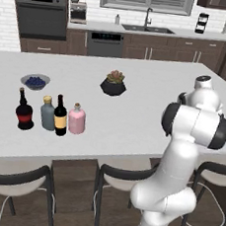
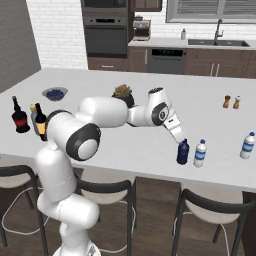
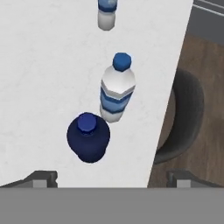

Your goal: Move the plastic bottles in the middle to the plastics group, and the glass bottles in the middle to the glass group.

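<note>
Standing sorted at the left, the wine bottle (image 1: 60,115) and pink bottle (image 1: 76,119) adjoin the glass group (image 1: 25,110). Rightward, the gripper (image 2: 181,141) hovers spread above the blue bottle (image 2: 183,152), parked beside a water bottle (image 2: 200,153).

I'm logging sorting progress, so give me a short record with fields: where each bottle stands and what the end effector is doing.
dark-blue bottle: upright beside a water bottle, near the counter's front edge
second water bottle: further right
wine bottle: standing in a row with the black bottle, grey-blue bottle and pink bottle
end effector: open, just above the dark-blue bottle, holding nothing
</note>
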